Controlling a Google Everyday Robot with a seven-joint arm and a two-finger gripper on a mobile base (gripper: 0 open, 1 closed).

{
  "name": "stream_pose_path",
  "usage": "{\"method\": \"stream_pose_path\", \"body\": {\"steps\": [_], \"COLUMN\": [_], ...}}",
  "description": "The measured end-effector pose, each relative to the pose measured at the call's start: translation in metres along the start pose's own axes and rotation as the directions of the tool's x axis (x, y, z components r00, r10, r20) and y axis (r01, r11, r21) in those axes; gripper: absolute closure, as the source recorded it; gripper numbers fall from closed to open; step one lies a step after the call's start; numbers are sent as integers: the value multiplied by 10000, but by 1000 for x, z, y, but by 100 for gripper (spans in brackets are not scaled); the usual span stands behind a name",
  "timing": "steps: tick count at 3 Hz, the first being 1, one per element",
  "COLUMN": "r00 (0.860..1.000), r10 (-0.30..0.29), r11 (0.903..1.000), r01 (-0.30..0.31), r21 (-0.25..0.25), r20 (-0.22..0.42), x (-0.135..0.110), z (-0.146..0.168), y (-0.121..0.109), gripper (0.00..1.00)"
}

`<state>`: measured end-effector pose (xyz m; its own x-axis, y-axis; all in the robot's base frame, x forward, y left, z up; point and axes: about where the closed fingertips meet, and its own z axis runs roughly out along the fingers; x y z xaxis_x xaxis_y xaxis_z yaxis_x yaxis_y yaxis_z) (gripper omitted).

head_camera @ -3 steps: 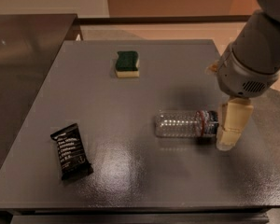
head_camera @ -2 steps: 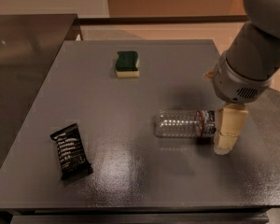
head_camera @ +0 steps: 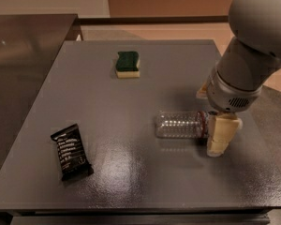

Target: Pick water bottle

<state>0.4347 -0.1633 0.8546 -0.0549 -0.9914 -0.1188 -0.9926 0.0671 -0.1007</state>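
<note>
Gripper [head_camera: 210, 122], spread wide and empty, has edged closer to straddle the water bottle's [head_camera: 178, 124] cap end; you could probably close next.

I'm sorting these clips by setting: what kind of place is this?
Probably an office kitchenette or test room. A dark grey tabletop holds a green-and-yellow sponge, a black snack-bar wrapper and a clear ribbed plastic water bottle lying down, with the robot's gripper at its cap end.
</note>
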Motion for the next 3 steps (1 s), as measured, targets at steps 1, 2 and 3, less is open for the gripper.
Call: {"method": "stream_pose_path", "body": {"steps": [1, 2, 3], "r00": [10000, 10000, 9996], "r10": [-23, -12, 196], "r11": [9999, 9997, 9995], "r01": [23, 14, -191], "r21": [-163, -258, -253], "r20": [-2, 49, 214], "x": [-1, -2, -4], "z": [6, 7, -6], "y": [3, 3, -3], "gripper": [40, 64, 87]}}
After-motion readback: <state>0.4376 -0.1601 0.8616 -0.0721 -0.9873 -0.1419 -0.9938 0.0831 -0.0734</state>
